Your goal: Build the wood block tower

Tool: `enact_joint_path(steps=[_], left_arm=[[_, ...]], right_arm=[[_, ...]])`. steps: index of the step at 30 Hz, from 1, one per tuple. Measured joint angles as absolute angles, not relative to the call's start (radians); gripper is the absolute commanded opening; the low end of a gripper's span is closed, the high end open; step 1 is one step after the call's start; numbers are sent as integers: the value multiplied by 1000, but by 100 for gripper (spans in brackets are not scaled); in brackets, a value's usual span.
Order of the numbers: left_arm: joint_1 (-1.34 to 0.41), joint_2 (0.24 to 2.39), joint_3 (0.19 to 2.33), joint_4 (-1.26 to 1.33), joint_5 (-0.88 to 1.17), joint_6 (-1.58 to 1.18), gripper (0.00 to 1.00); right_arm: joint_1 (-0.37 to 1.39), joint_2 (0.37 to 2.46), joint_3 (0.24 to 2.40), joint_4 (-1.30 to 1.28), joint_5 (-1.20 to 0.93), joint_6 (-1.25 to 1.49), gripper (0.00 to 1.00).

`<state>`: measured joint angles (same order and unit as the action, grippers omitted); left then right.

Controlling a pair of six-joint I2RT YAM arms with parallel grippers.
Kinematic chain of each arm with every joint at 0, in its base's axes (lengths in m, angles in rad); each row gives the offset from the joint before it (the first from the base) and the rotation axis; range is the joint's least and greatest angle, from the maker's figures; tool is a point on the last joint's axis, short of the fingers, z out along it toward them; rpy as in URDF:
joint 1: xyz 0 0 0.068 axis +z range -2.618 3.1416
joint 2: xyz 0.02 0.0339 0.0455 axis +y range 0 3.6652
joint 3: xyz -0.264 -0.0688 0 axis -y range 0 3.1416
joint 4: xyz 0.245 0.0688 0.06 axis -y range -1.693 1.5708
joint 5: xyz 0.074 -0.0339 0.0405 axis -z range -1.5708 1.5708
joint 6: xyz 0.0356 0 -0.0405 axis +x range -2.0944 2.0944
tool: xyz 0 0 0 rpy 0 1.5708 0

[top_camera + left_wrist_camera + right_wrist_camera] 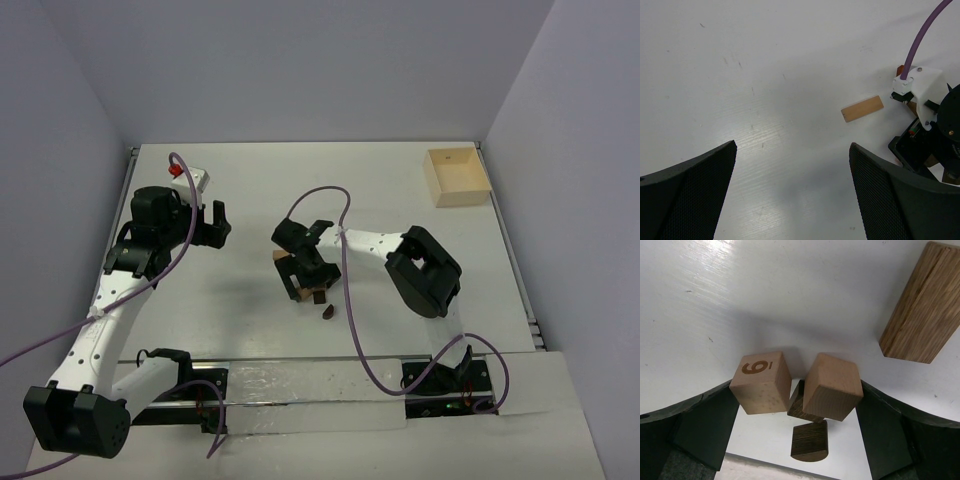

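Wood block tower (pixel 832 385) between right fingers (pixel 705 430)

Right end effector (pixel 797 412) fingers hem numbered cube (pixel 761 382), plain cube (pixel 832 386); tight. Left end effector (pixel 792 150): bare bench (pixel 765 75) ahead, tan slab (pixel 862 108) right.

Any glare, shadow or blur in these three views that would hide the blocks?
Top external: even light, but a soft shadow darkens the block cluster, which is small in this view. Left wrist: mild sheen on the table, and the tan block is sharp. Right wrist: bright glare on the table at upper left and shadow around the numbered block, whose digit is still legible.
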<state>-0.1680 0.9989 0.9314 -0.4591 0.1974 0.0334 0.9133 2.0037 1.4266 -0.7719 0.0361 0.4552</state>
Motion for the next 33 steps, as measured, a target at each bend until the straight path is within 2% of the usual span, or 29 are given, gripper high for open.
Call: enact_joint_path(steps=[8,16,21,24,28,30,33], left_arm=[[-168,1000,931,-459,197,34,99],[-168,1012,931,-459,198,34,99],[-168,1012,931,-459,198,34,99],[-168,1014,931,-459,198,34,99],[-168,1014,931,-458,198,34,99],[-168,1015,931,-458,198,34,99],[-168,1015,931,-458,197,34,99]], right_arm=[[902,2004,1432,-773,13,451,81],[888,2004,1440,-773,-3,448,78],[880,2004,1443,-773,-25,447,66],[879,2004,1445,-773,-34,444,62],[879,2004,1446,-773,-45,443,50],[879,2004,1446,-774,-49,443,38],[878,2007,1459,-789,-58,443,26]])
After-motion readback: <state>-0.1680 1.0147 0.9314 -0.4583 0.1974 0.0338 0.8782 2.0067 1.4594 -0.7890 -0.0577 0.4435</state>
